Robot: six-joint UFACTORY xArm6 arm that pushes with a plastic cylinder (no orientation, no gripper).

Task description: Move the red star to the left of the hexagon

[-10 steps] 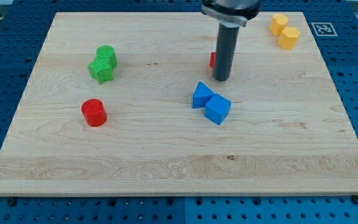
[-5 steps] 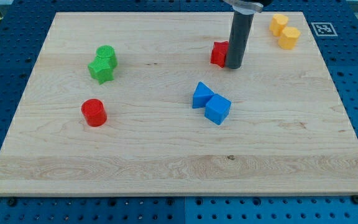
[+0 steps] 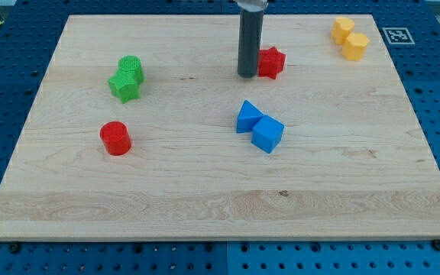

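Note:
The red star [image 3: 272, 63] lies at the upper middle of the wooden board [image 3: 205, 191]. My tip [image 3: 247, 75] stands just to the star's left, close to it; whether they touch I cannot tell. Two yellow blocks sit at the board's top right: one [image 3: 343, 29] near the top edge and a hexagon-like one [image 3: 355, 46] just below and to the right of it. They lie well to the right of the red star.
A green round block [image 3: 131, 67] and a green star [image 3: 124, 86] touch at the upper left. A red cylinder [image 3: 115, 138] is at the left middle. A blue triangle [image 3: 247, 116] and a blue cube [image 3: 267, 134] touch near the centre.
My tip went from in front of the red star to its right side, then across to its left side. The star has barely shifted.

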